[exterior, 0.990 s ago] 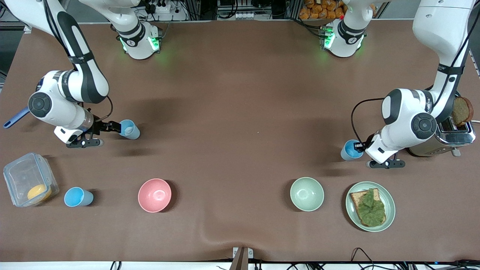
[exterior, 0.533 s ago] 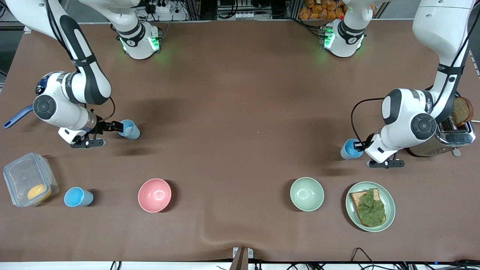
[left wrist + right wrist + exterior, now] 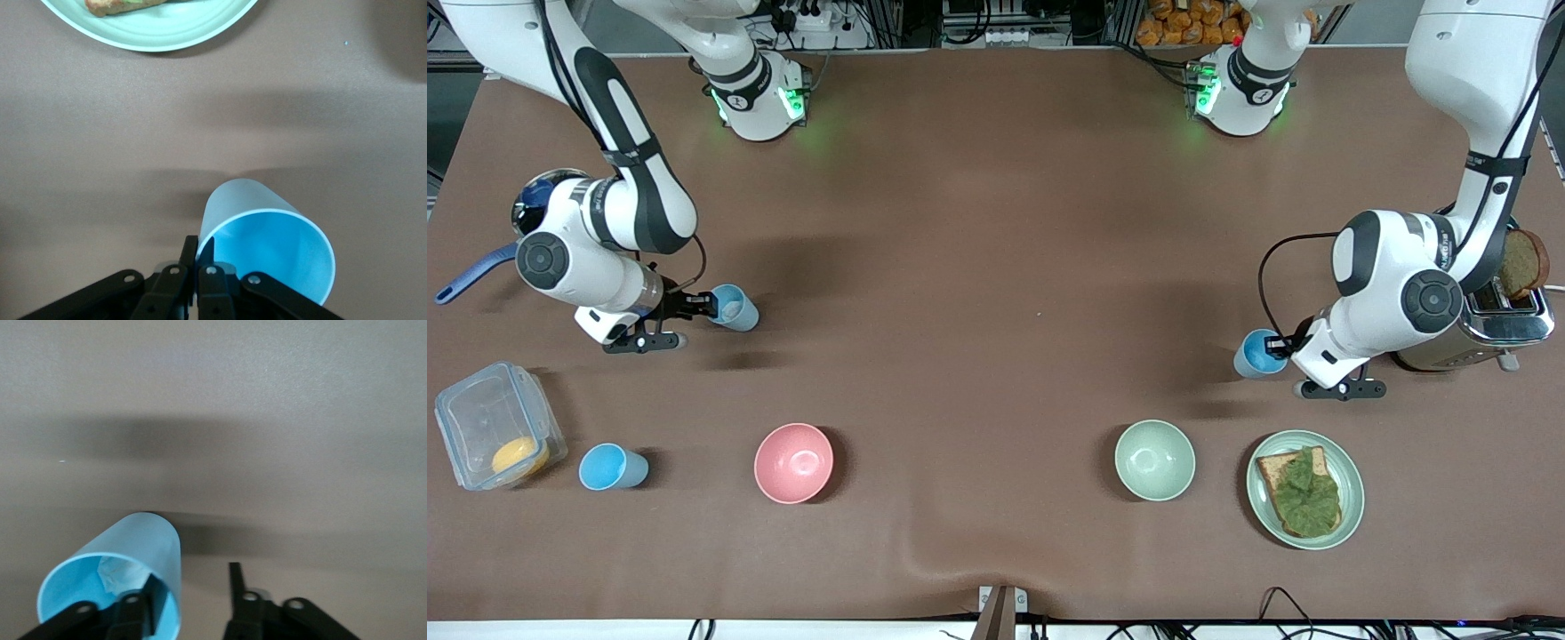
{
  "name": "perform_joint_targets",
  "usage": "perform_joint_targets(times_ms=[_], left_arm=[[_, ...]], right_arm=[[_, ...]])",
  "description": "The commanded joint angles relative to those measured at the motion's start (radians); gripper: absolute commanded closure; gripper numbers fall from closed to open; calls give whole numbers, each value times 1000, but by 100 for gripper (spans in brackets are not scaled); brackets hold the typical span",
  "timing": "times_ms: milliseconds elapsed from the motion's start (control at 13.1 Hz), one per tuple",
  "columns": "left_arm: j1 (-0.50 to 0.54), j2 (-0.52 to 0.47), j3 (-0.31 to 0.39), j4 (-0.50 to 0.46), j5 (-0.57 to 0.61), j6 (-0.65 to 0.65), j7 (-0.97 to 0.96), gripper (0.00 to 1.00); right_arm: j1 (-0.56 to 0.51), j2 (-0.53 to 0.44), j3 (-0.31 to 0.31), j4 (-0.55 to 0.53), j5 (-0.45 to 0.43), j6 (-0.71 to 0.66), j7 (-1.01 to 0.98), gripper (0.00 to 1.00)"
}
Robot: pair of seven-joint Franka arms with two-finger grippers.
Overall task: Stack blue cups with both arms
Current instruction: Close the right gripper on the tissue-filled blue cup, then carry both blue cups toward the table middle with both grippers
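Note:
Three blue cups show in the front view. My left gripper (image 3: pixel 1276 348) is shut on the rim of one blue cup (image 3: pixel 1256 354) beside the toaster; the left wrist view shows its fingertips (image 3: pixel 199 245) pinching the wall of that cup (image 3: pixel 267 247). My right gripper (image 3: pixel 704 308) is open at a second blue cup (image 3: pixel 735 308) at the right arm's end. In the right wrist view (image 3: pixel 193 581) one finger is inside this cup (image 3: pixel 137 547) and the other stands apart outside. A third blue cup (image 3: pixel 611 467) stands free, nearer the front camera.
A pink bowl (image 3: pixel 793 462) and a pale green bowl (image 3: pixel 1154 460) sit nearer the front camera. A green plate (image 3: pixel 1352 498) holds toast with lettuce. A toaster (image 3: pixel 1498 324) stands by the left arm. A clear container (image 3: pixel 480 418) stands beside the third cup.
My right arm's wrist has shifted a little toward its cup, and the cup has stayed put. My left arm and its cup have barely moved.

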Motion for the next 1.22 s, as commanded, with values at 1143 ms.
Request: perform_joint_targets(times_ms=[1143], left_arm=[[-35,-3,-2,28,23,-25,-55,100]], right_arm=[[357,-64,22,122,155,-138,324,100]])
